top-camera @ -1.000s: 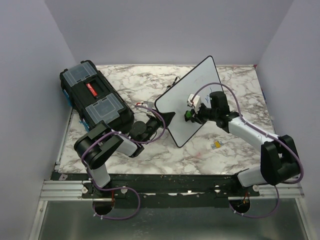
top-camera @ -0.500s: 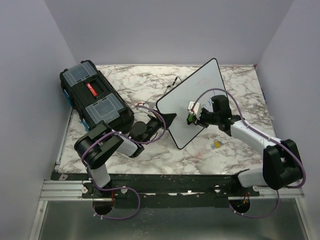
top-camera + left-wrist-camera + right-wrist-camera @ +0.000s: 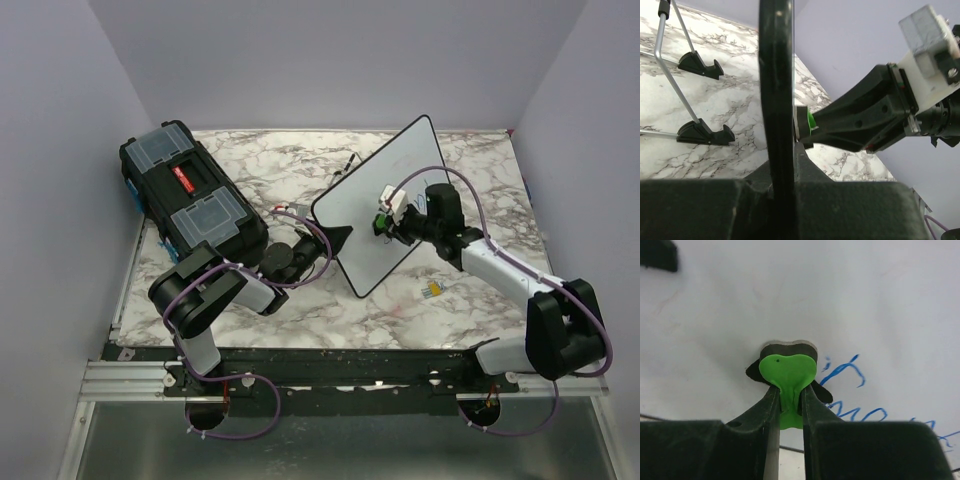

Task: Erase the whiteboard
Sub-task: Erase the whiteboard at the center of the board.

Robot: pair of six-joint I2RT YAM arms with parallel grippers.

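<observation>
Whiteboard (image 3: 355,215) stands tilted, its frame clamped by the left gripper (image 3: 335,238). The right gripper (image 3: 789,410) presses a pinched green eraser (image 3: 788,371) against it beside blue writing (image 3: 840,370).

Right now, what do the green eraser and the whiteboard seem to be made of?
The green eraser looks like smooth moulded plastic, evenly coloured with a soft sheen, with a dark pad, possibly felt, at its front. The whiteboard looks like a smooth white coated panel, carrying blue ink, in a black frame, likely plastic.
</observation>
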